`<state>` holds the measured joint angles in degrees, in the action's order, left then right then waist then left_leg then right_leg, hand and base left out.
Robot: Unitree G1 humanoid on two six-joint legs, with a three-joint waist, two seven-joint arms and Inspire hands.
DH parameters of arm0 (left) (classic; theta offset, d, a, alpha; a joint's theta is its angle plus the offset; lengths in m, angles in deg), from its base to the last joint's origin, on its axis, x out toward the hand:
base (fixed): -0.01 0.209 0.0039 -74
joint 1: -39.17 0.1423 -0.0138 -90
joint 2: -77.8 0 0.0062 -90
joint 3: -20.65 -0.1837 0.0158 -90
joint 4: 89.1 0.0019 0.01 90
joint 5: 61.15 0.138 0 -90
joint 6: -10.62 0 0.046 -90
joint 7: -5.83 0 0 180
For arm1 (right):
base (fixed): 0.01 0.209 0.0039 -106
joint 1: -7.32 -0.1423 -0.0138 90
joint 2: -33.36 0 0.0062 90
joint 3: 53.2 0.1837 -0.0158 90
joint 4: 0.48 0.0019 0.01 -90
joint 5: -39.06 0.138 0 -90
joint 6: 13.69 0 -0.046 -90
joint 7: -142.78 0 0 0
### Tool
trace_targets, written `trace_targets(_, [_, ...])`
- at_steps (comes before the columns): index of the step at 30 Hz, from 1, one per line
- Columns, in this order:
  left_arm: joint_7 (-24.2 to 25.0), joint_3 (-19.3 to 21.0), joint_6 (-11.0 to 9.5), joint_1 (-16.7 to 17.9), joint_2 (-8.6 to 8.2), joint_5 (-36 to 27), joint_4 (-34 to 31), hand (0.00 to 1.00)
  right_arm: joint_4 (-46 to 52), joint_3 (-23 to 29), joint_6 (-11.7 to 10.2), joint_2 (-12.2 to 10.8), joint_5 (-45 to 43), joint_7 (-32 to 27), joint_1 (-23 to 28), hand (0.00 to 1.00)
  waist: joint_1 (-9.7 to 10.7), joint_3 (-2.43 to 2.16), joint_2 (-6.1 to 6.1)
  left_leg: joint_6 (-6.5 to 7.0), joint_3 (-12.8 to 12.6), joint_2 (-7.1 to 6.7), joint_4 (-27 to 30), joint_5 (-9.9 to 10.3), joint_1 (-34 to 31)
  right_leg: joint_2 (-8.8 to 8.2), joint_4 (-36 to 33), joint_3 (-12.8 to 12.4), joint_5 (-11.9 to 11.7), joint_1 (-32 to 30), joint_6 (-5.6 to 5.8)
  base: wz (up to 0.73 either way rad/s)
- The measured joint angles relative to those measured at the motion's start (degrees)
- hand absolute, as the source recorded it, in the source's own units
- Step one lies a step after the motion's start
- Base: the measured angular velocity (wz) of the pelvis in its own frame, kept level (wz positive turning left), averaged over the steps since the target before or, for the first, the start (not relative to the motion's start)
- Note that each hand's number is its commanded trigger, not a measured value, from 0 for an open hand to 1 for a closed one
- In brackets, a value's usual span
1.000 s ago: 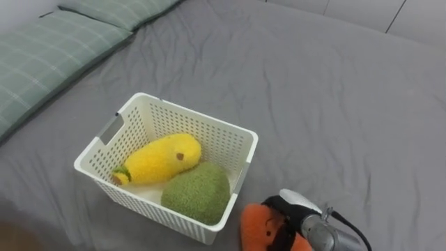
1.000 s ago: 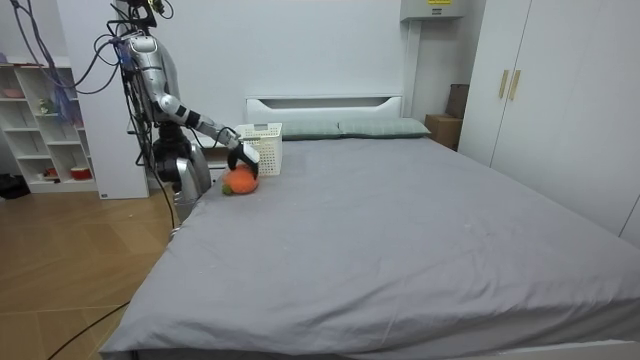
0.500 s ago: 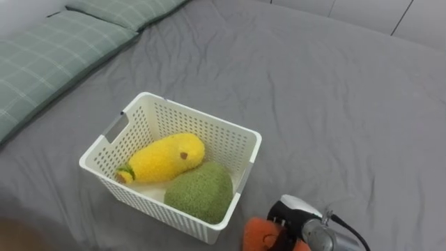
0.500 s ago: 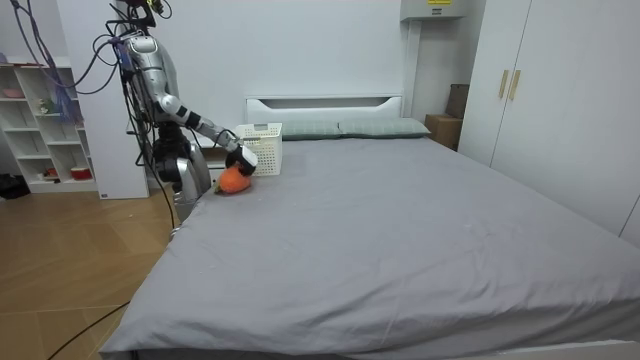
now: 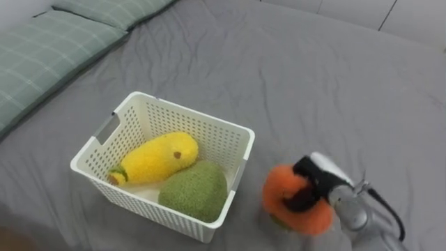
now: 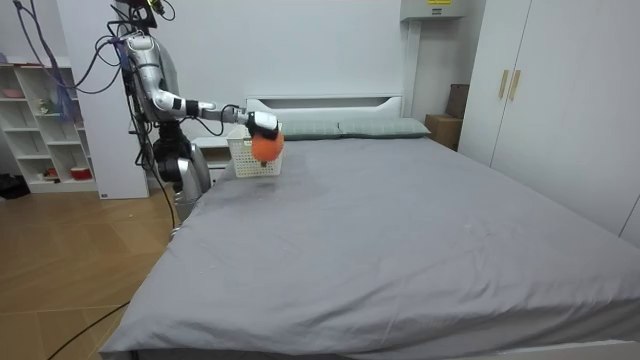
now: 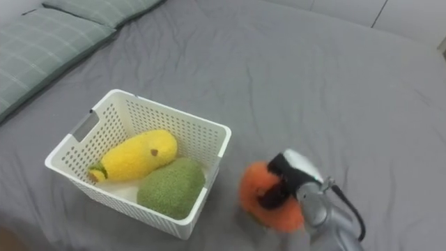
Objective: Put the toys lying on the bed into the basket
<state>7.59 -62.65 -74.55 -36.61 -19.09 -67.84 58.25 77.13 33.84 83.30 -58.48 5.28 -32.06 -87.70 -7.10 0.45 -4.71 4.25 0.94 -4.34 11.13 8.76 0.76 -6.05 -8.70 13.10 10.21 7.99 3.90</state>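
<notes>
My right hand (image 5: 311, 183) (image 7: 286, 180) is shut on a fuzzy orange plush toy (image 5: 291, 202) (image 7: 263, 195) and holds it lifted off the grey bed, just right of a white lattice basket (image 5: 224, 143) (image 7: 202, 138). In the basket lie a yellow plush toy (image 5: 155, 158) (image 7: 134, 155) and a round green plush toy (image 5: 194, 191) (image 7: 171, 187). In the room view the robot stands at the bed's head-end corner, its arm stretched out level with the orange toy (image 6: 265, 146) raised in front of the basket (image 6: 240, 160).
Green checked pillows (image 5: 42, 52) (image 7: 35, 49) lie along the bed's head at the upper left. The grey sheet (image 5: 313, 84) stretches wide to the right. In the room view a shelf unit (image 6: 45, 125) stands behind the robot and wardrobes (image 6: 540, 90) at the right.
My right hand closed round the orange toy and raised it off the sheet, moving up and to the right beside the basket. The basket and its toys stayed put.
</notes>
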Motion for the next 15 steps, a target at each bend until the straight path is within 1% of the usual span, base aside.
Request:
trace_targets(1, [0.00, 0.00, -0.10, -0.13, 0.24, 0.00, 0.01, 0.00, 1.23, 0.78, -0.14, 0.09, 0.91, -1.70, -0.94, 1.00, 0.44, 0.13, -0.06, 0.00, -0.20, 0.08, -0.22, 0.04, 0.23, 0.05, 0.00, -0.24, -0.04, 0.00, 0.00, -0.12])
trace_targets(2, [0.01, 0.00, -0.10, -0.21, 0.36, 0.00, -0.02, 0.00, 1.87, 1.11, -0.16, 0.13, 1.31, -2.30, -1.13, 1.00, 0.49, 0.11, -0.17, 0.00, -0.34, 0.13, -0.42, 0.03, 0.38, 0.06, -0.02, -0.36, -0.06, -0.02, 0.00, -0.13])
trace_targets(5, [0.05, 0.02, -0.11, -0.89, 0.45, 0.09, -0.03, 0.00, 5.17, 1.95, -0.07, 0.56, 2.22, -3.36, -1.11, 1.00, 0.83, -0.11, -0.50, 0.00, -0.59, 0.31, -0.72, 0.04, 0.21, 0.08, -0.19, -0.53, -0.32, -0.65, 0.04, -0.09])
trace_targets(6, [0.15, 0.10, -0.11, -1.10, 0.46, 0.12, -0.18, 0.00, 6.77, 2.07, 0.04, 0.70, 2.22, -3.36, -1.11, 1.00, 0.91, -0.09, -0.37, 0.00, -0.57, 0.39, -0.71, 0.04, -0.09, 0.11, -0.27, -0.54, -0.46, -1.07, 0.03, -0.07])
trace_targets(7, [0.30, 0.14, -0.10, -1.19, 0.42, 0.10, -0.58, 0.00, 8.30, 2.14, 0.12, 0.72, 2.27, -3.35, -1.11, 1.00, 1.14, 0.06, -0.15, 0.00, -0.69, 0.45, -0.71, 0.04, -0.17, 0.15, -0.35, -0.72, -0.50, -1.24, 0.03, -0.07])
trace_targets(8, [0.37, 0.14, -0.10, -1.24, 0.38, 0.09, -0.74, 0.00, 9.09, 2.13, 0.17, 0.72, 2.43, -3.33, -1.11, 1.00, 1.19, 0.09, -0.07, 0.00, -0.77, 0.47, -0.75, 0.05, -0.16, 0.17, -0.40, -0.86, -0.50, -1.33, 0.03, -0.09])
trace_targets(12, [0.91, 0.11, -0.11, -2.09, 0.13, 0.11, -0.38, 0.00, 15.44, 2.06, 0.71, 0.75, 3.26, -3.09, -1.12, 1.00, 0.68, -0.17, 0.58, -0.01, -2.13, 0.69, -0.89, 0.03, -0.05, 0.25, -1.11, -1.87, -0.50, -2.16, 0.03, -0.13])
trace_targets(15, [1.05, -0.14, -0.22, -2.77, 0.04, 0.06, 0.04, 0.00, 17.41, 1.62, 0.71, 0.75, 3.49, -2.81, -3.17, 1.00, 0.32, -0.17, 0.66, 0.00, -2.15, 0.69, -1.22, 0.03, -0.02, 0.24, -1.14, -1.95, -0.50, -2.26, 0.04, -0.02])
